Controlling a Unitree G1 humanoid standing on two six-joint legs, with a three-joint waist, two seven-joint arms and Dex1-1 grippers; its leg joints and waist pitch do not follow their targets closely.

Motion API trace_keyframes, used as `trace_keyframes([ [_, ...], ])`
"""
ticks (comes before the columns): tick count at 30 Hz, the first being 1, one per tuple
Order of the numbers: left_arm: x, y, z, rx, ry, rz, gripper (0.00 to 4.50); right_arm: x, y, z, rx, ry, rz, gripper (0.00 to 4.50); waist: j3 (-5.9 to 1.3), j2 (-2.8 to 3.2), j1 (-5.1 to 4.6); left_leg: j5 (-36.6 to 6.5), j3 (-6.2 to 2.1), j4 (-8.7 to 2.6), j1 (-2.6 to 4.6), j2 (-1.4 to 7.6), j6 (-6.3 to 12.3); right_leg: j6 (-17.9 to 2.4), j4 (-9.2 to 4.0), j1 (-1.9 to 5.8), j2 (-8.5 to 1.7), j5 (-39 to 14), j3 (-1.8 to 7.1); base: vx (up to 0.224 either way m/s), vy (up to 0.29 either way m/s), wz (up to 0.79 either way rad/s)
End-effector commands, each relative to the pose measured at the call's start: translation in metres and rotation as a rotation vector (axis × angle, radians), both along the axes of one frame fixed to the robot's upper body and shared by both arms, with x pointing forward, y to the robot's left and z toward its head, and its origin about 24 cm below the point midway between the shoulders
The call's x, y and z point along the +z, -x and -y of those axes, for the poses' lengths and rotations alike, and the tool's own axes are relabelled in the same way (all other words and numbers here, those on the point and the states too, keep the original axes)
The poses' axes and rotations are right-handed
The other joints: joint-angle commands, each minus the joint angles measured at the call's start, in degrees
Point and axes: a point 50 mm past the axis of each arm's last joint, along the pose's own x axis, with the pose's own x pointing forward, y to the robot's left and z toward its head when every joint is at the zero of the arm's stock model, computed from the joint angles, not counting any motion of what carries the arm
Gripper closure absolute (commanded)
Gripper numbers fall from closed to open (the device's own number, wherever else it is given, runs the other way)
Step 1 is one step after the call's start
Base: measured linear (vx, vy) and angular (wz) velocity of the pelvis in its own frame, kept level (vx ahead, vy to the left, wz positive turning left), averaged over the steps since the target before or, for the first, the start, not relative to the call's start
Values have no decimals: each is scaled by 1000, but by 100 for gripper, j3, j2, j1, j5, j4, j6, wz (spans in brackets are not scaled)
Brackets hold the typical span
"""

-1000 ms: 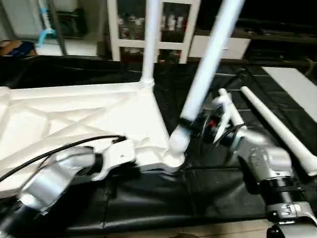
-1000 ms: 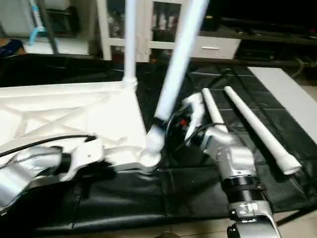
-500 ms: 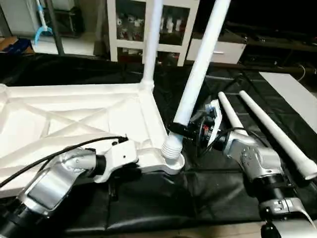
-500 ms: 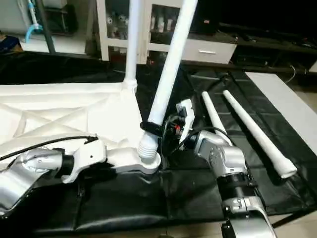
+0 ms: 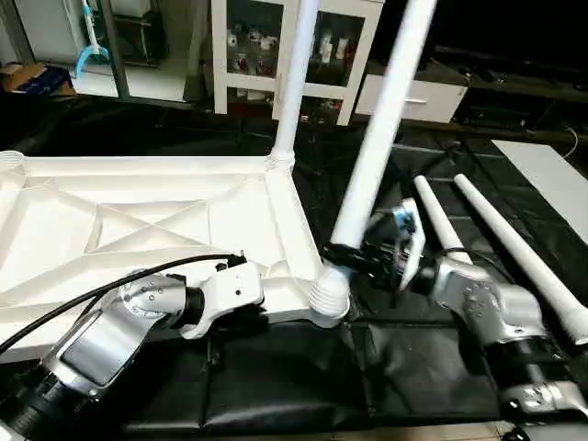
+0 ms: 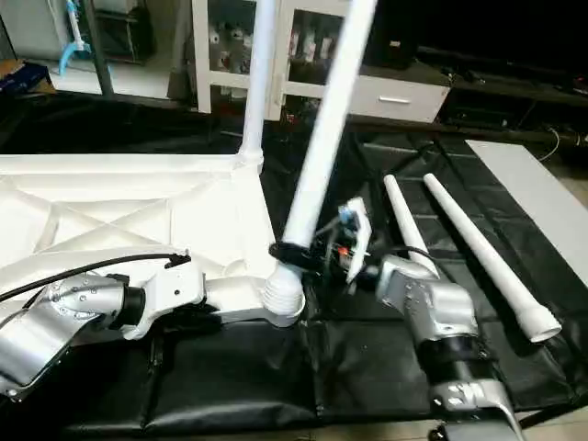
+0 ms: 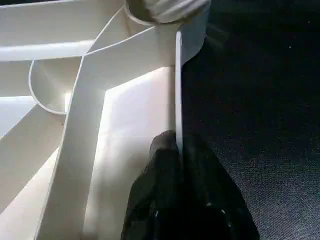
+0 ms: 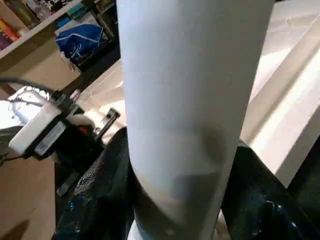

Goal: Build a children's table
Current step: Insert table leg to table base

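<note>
Left eye view: white table top lies upside down on a black mat, X-ribs facing up. One leg stands upright in the far corner socket. A second leg leans, tilted toward the right, its ribbed threaded end sitting at the near corner socket; can't tell how deep it is seated. Right gripper is clamped round this leaning leg just above the threads, black fingers on either side of the tube. Left gripper is at the near edge of the top, just left of that socket; its fingers are mostly hidden under the rim here. Two spare legs lie on the mat to the right, side by side, well clear of the top.

Right eye view: same layout. White shelf unit behind the mat. White board at far right.

Left wrist view: left gripper's black fingers pinched closed on the thin edge wall of the top, socket corner just beyond them.

Right wrist view: leaning leg runs between the right gripper's two black fingers, both pressing on the tube.
</note>
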Motion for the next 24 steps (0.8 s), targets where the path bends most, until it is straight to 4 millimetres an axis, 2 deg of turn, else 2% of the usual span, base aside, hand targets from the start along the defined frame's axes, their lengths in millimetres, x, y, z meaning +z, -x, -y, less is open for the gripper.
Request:
trace_keyframes([
  [1, -12, 1, 1, 11, -41, -22, 450, 1, 2, 5, 11, 49, 30, 262, -190, 135, -4, -2241, -101, -533, 109, 153, -256, -513, -563, 86, -393, -3160, 202, 0, 0, 0],
  [2, -12, 1, 1, 11, -40, -21, 450, 0, 2, 5, 10, 52, 31, 262, -185, 111, -18, -2291, -99, -531, 108, 151, -256, -485, -581, 77, -387, -3243, 193, 0, 0, 0],
  [6, -9, 0, 6, -37, -24, -3, 450, -6, -8, 12, -93, 117, 74, 262, -177, 138, -32, -2428, -122, -529, 123, 145, -277, -442, -613, 44, -400, -3448, 178, 0, 0, 0],
  [9, -9, 0, 6, -44, -20, -6, 450, -5, -11, 13, -125, 118, 77, 262, -182, 141, -34, -2449, -121, -537, 131, 151, -279, -487, -604, 40, -387, -3315, 184, 0, 0, 0],
  [11, -8, -1, 7, -62, -27, 3, 450, -4, -16, 14, -171, 115, 83, 262, -178, 141, -41, -2427, -125, -550, 105, 151, -259, -543, -583, 59, -386, -3209, 187, 0, 0, 0],
  [18, -5, -7, 6, -74, -61, 65, 450, -3, -15, 10, -140, 128, 116, 262, -169, 148, -39, -2439, -120, -557, 98, 156, -253, -535, -591, 56, -396, -3239, 196, 0, 0, 0],
  [24, -2, -10, 6, -77, -64, 92, 450, -1, -9, 6, -138, 68, 149, 262, -142, 128, -46, -2645, -142, -554, 115, 146, -260, -316, -657, 19, -408, -3762, 174, 0, 0, 0],
])
